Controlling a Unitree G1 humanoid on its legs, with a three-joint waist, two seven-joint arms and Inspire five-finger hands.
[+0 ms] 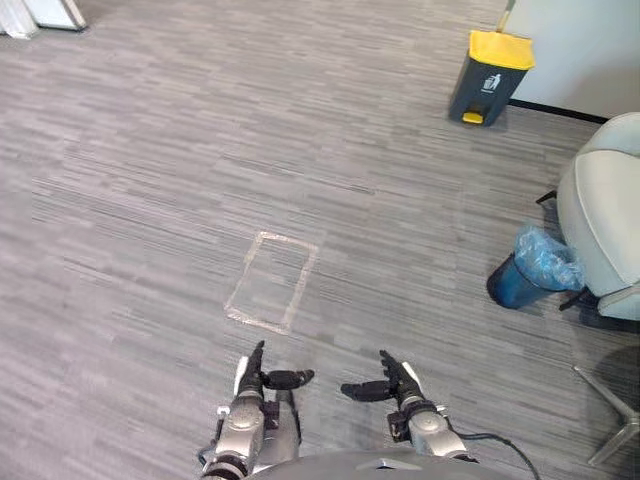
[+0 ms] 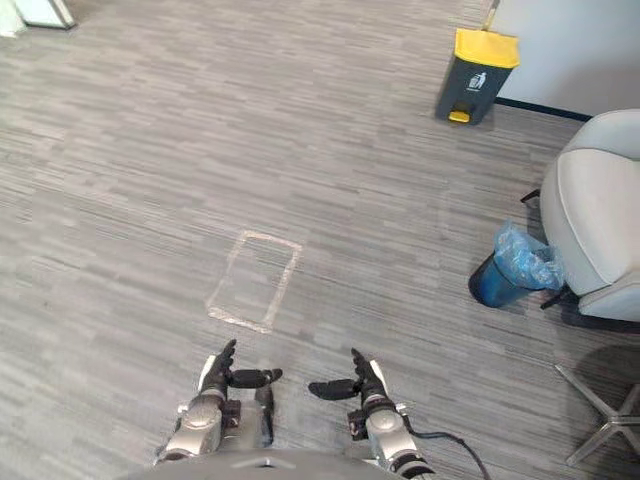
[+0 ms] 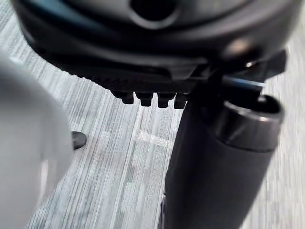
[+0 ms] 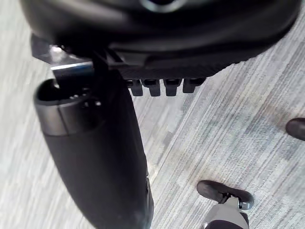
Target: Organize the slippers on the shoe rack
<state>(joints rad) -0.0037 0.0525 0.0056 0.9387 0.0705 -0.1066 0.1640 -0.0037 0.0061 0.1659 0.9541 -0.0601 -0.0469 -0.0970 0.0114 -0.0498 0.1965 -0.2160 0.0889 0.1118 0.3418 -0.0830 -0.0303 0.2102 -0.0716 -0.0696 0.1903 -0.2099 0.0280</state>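
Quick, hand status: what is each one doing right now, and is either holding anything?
Left hand: open, fingers straight, holding nothing.
Right hand: open, fingers straight, holding nothing.

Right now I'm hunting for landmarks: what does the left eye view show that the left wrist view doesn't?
The left eye view adds the yellow-lidded bin, the blue-bagged bin, the pale chair, the taped rectangle and the right hand, open. The left wrist view adds a close look along the left hand, fingers straight. Both share the left hand and the grey striped floor.
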